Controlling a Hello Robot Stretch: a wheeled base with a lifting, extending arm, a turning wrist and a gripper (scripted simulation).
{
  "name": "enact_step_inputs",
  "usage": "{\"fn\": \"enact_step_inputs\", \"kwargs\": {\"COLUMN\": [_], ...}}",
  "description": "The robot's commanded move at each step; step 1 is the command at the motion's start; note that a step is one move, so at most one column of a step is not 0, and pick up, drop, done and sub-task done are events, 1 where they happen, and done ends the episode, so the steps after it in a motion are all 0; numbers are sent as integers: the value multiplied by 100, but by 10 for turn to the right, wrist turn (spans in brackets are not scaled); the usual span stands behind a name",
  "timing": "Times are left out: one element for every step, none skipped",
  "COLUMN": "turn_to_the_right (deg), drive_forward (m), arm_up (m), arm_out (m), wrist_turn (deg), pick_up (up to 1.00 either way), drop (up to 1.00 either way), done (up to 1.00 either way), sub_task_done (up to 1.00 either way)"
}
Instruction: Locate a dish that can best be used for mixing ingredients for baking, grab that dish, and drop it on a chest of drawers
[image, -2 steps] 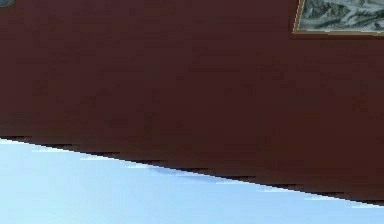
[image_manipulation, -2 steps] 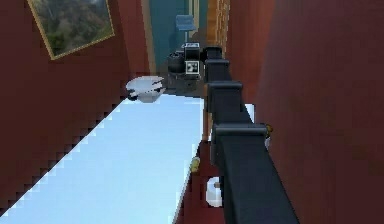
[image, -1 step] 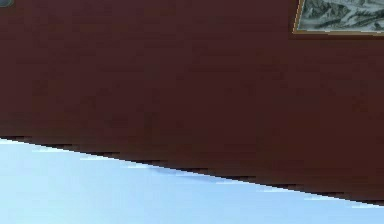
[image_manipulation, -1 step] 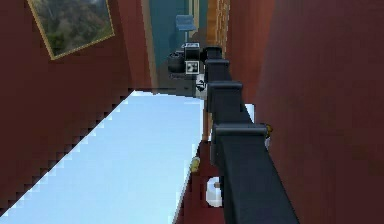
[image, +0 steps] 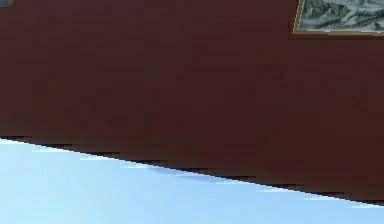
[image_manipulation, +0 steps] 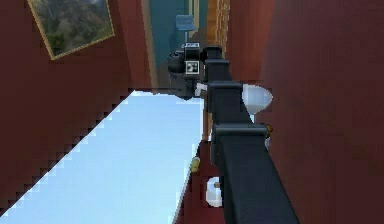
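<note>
At the pale blue surface's (image_manipulation: 120, 160) far edge the gripper (image_manipulation: 178, 70) is seen; its finger spread and any load cannot be told.

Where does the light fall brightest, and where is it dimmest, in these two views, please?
Forward view: the pale surface is brightest, the dark red wall evenly dim, with a thin shadow line where they meet. Arm side view: the pale top is brightly lit, the arm nearly black.
</note>
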Motion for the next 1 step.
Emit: {"fn": "enact_step_inputs", "kwargs": {"turn_to_the_right": [0], "drive_forward": [0], "arm_up": [-32], "arm_out": [0], "wrist_turn": [0], "pick_up": [0], "drop": [0], "done": [0], "sub_task_done": [0]}}
